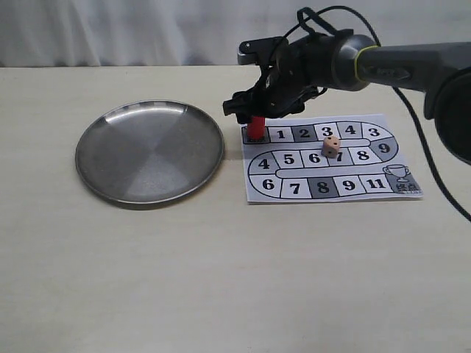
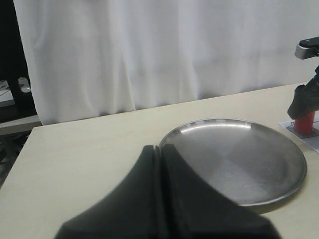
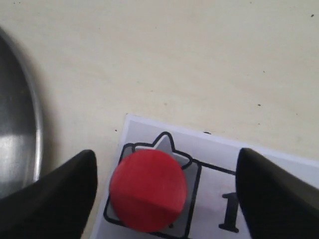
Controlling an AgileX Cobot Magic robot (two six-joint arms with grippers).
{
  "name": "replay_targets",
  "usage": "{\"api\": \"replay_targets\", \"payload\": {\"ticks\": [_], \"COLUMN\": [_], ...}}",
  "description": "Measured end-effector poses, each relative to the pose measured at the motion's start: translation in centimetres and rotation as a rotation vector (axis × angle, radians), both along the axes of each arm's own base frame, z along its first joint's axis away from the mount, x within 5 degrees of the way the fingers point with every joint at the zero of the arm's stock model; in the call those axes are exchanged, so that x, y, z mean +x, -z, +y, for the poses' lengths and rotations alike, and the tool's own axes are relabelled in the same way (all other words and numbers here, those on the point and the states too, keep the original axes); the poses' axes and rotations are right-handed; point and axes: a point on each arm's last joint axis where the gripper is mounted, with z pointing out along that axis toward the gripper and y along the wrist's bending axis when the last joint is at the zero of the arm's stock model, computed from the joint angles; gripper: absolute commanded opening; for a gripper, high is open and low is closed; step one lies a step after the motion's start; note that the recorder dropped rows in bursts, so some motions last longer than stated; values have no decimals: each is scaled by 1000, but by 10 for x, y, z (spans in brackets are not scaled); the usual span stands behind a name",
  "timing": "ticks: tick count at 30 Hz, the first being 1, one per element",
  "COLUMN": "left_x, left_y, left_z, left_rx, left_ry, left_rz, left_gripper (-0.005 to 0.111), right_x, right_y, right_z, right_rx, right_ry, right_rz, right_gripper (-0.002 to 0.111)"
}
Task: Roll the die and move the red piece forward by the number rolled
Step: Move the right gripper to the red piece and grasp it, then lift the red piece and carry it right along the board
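Note:
The red piece [image 1: 255, 128] [image 3: 148, 189] [image 2: 304, 122] stands upright on the grey start square at the left end of the paper game board [image 1: 368, 193]. My right gripper [image 1: 257, 112] [image 3: 167, 186] hovers right over it, open, with a finger on each side and gaps to both. The pale wooden die [image 1: 331, 147] rests on the board between squares 6 and 7, dark pips showing. My left gripper [image 2: 159, 149] is shut and empty, well above the table near the plate; it does not show in the exterior view.
A round steel plate [image 1: 151, 152] [image 2: 239, 159] [image 3: 15, 139] lies left of the board, its rim close to the start square. A white curtain hangs behind the table. The right arm and its cables stretch over the board's far edge.

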Motion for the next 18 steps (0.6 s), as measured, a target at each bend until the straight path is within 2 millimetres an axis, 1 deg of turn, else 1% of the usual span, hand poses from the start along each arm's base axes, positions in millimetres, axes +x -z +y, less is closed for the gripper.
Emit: {"api": "replay_targets", "payload": {"ticks": [1, 2, 3, 4, 5, 6, 7, 12, 14, 16, 18], "left_x": [0, 0, 0, 0, 0, 0, 0, 0, 0, 0, 0], "left_y": [0, 0, 0, 0, 0, 0, 0, 0, 0, 0, 0], "left_z": [0, 0, 0, 0, 0, 0, 0, 0, 0, 0, 0], "left_rx": [0, 0, 0, 0, 0, 0, 0, 0, 0, 0, 0], "left_ry": [0, 0, 0, 0, 0, 0, 0, 0, 0, 0, 0], "left_rz": [0, 0, 0, 0, 0, 0, 0, 0, 0, 0, 2], "left_gripper": [0, 0, 0, 0, 0, 0, 0, 0, 0, 0, 0], "right_x": [0, 0, 1, 1, 1, 1, 1, 1, 0, -2, -5], "right_y": [2, 3, 3, 3, 3, 3, 3, 2, -2, -24, -65], "right_z": [0, 0, 0, 1, 1, 1, 1, 1, 1, -1, -6], "right_rx": [-1, -1, 2, 3, 3, 3, 3, 17, 22, 7, -21], "right_ry": [0, -1, -2, -2, -2, -2, -2, 5, 9, 1, -23], "right_rz": [2, 2, -3, -4, -5, -5, -5, -3, -1, -34, -125], "right_gripper": [52, 38, 27, 23, 15, 11, 4, 5, 5, 5, 5]}}
